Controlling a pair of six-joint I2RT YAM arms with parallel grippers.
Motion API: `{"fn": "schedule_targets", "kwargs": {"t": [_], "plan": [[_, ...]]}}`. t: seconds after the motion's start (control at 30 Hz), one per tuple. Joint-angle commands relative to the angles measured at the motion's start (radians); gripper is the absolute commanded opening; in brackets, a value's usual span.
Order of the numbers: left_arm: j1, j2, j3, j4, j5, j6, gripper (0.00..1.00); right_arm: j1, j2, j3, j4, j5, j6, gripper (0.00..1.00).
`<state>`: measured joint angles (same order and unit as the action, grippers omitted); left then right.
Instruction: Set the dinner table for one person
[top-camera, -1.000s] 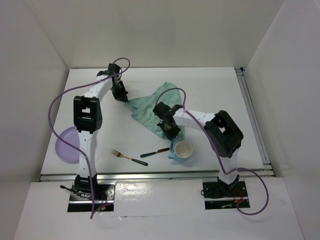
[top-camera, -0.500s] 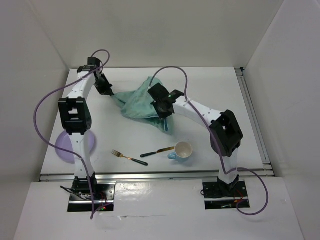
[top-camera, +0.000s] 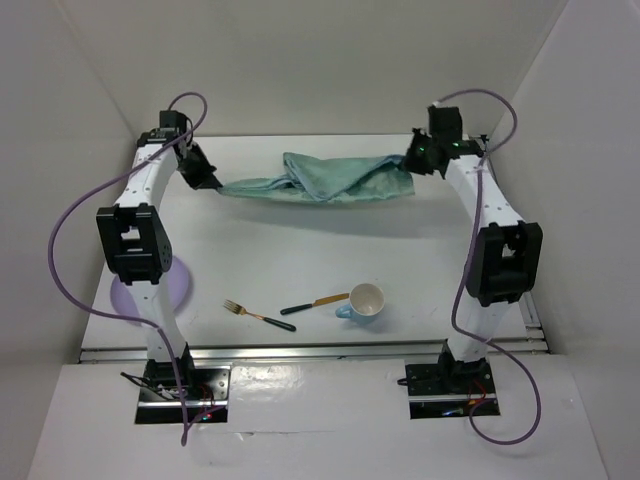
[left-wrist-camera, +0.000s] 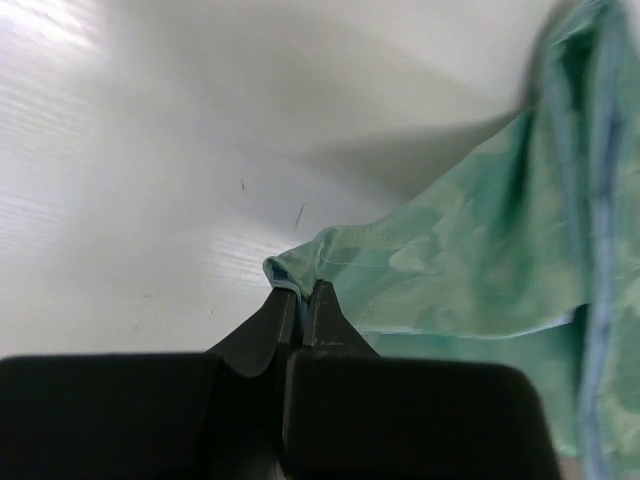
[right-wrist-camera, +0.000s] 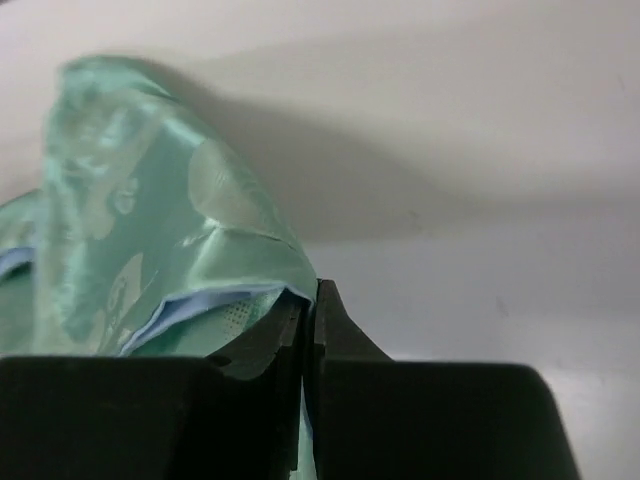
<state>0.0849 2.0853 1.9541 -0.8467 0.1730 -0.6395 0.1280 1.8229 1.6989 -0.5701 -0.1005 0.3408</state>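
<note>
The teal patterned cloth mat (top-camera: 318, 178) hangs stretched between my two grippers above the far part of the white dinner table (top-camera: 300, 250). My left gripper (top-camera: 213, 184) is shut on its left corner (left-wrist-camera: 285, 272). My right gripper (top-camera: 410, 165) is shut on its right corner (right-wrist-camera: 300, 288). The cloth sags and bunches in the middle. A fork (top-camera: 257, 315), a black-handled knife (top-camera: 314, 303) and a cup (top-camera: 364, 301) lie near the front edge. A purple plate (top-camera: 180, 288) sits at the front left, partly hidden behind the left arm.
White walls enclose the table on three sides. Metal rails run along the front edge (top-camera: 310, 350) and the right edge (top-camera: 505, 230). Purple cables loop from both arms.
Both grippers have moved apart and toward the far edge, the right one a long way to the far right, pulling the bunched cloth out into a long band.
</note>
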Motion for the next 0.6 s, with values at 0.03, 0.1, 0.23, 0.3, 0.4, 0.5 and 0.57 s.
{"fn": "schedule_targets", "kwargs": {"t": [0.03, 0.1, 0.23, 0.3, 0.4, 0.5, 0.57], "plan": [[-0.02, -0.014, -0.128, 0.018, 0.045, -0.032, 0.0, -0.091, 0.077, -0.184, 0.041, -0.241, 0.13, 0.24], [-0.036, -0.027, -0.181, 0.018, 0.045, -0.032, 0.4, -0.091, 0.099, -0.196, 0.01, -0.242, 0.13, 0.73], [-0.062, -0.06, -0.193, -0.023, -0.068, 0.01, 0.82, -0.082, 0.04, -0.217, -0.005, -0.162, 0.099, 0.95], [-0.071, -0.086, -0.204, -0.023, -0.096, 0.02, 0.82, -0.082, 0.015, -0.187, -0.03, -0.118, 0.078, 0.98], [-0.071, -0.122, -0.204, -0.044, -0.144, 0.055, 0.8, -0.064, -0.026, -0.166, -0.063, -0.048, 0.034, 0.98], [-0.071, -0.149, -0.251, -0.054, -0.194, 0.055, 0.5, -0.054, -0.086, -0.217, -0.076, -0.013, 0.009, 0.85], [-0.071, -0.16, -0.311, -0.054, -0.205, 0.035, 0.29, -0.07, -0.135, -0.304, -0.045, -0.013, 0.009, 0.73]]}}
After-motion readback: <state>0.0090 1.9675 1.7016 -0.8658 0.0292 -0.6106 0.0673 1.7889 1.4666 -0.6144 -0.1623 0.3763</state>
